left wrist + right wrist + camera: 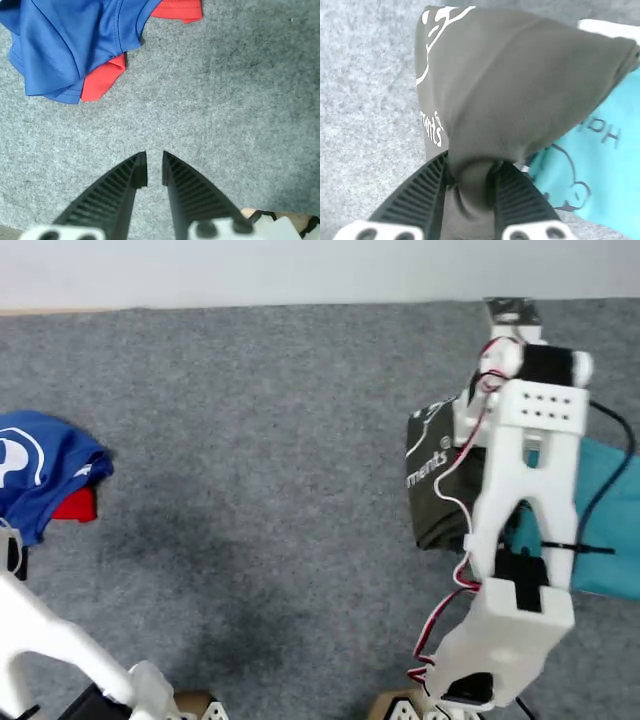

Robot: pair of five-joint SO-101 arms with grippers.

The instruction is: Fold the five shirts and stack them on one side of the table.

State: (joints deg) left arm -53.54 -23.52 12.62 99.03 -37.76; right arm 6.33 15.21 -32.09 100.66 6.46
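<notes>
We see the right gripper (472,164) pinch a bunched dark shirt (520,75) overlapping the smooth teal shirt (600,170); the left gripper (154,164) holds its ribbed jaws narrowly apart.

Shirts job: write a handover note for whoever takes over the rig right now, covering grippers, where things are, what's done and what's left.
Left gripper: open a little, empty, above the table near the blue shirt.
Right gripper: shut on a bunched part of the dark shirt.
Where: the dark shirt hangs from the right gripper, mostly left of the teal shirt on the right side. The blue shirt lies crumpled over the red shirt on the left side.
Done: a stack seems started on the right with teal.
Left: release the dark shirt, then fold blue and red and stack them. The fifth shirt is not located.
</notes>
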